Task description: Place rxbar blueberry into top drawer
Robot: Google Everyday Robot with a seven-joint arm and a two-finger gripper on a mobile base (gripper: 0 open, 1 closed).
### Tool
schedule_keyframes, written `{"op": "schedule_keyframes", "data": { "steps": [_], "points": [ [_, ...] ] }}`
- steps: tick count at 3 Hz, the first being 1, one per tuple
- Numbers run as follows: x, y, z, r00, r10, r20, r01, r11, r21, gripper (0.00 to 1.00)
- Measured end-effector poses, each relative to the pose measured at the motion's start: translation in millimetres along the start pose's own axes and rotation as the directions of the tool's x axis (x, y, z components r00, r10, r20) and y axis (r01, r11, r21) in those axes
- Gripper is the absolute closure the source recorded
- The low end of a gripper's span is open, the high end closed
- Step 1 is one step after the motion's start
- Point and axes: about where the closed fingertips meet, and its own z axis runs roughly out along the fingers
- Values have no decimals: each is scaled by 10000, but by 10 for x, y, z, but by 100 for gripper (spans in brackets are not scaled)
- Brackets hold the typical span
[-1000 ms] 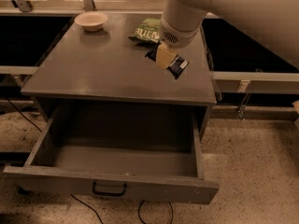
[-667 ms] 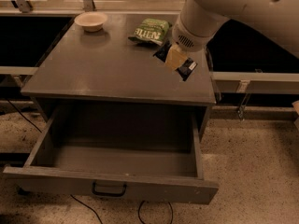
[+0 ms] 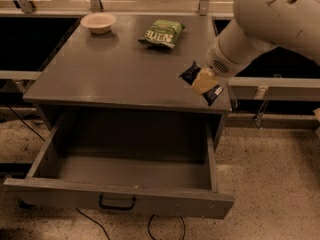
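Note:
My gripper is shut on the rxbar blueberry, a dark navy bar held tilted above the front right corner of the cabinet top. The bar's two ends stick out on either side of the tan fingers. The top drawer is pulled wide open below, with its inside bare and its dark handle at the front. The gripper and bar are above and behind the drawer's right rear corner.
A green chip bag lies at the back of the cabinet top, and a small white bowl sits at the back left. Cables run on the speckled floor under the drawer. A metal rail runs behind on the right.
The gripper with the bar has come down and moved right and toward the front edge. The chip bag it was covering is now in full view.

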Motion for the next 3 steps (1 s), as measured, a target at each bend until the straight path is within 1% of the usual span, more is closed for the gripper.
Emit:
{"op": "schedule_keyframes", "data": {
  "steps": [1, 2, 3],
  "points": [
    [-6, 12, -8, 10000, 7, 34, -7, 10000, -43, 100],
    [-191, 126, -159, 9989, -332, 332, 336, 9994, -120, 100],
    [-315, 402, -252, 9932, -926, 707, 956, 9946, -411, 100]
  ]
}}
